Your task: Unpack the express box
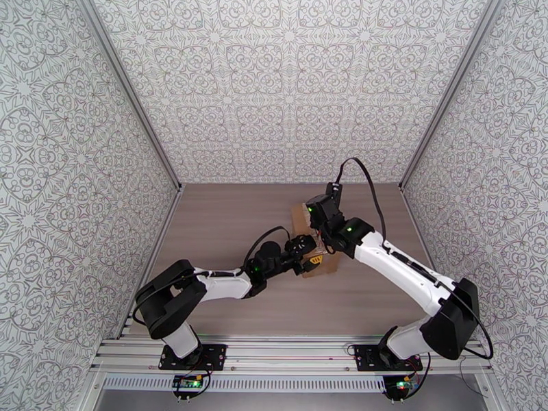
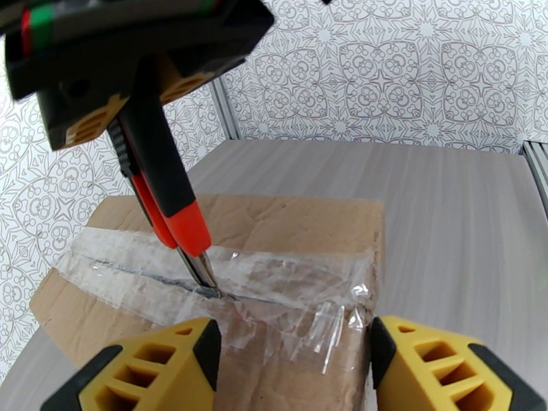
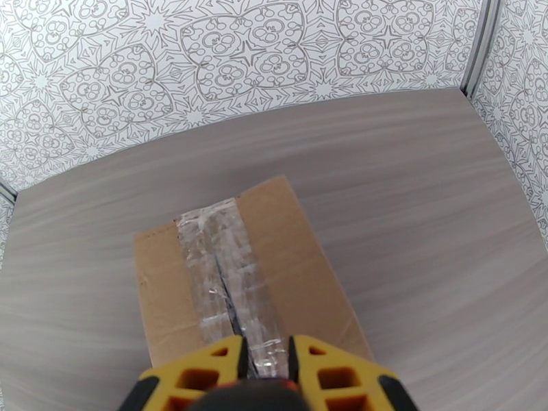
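- Box sits mid-table, flaps shut, clear tape along the top seam.
- R gripper: narrow, clamped on the knife. Blade tip is down in the seam, and a dark slit shows in the tape on one side of it.
- L gripper: fingers wide, nothing held, one on each side of the box's near end. Can't tell if they touch the cardboard.
- Judged stage: mid-cut, w/ the tape toward the L gripper's end uncut.
- Risk: box not clearly braced, so blade drag could slide or swivel it and pull the cut off the seam.
- Risk: tape near that end is wrinkled and could bunch or snag rather than slice.
- Risk: blade too deep could nick whatever's inside.
- Risk: if the cut runs out the end, the blade may hit the L fingers.
- Risk: side load could twist the knife in its grip.
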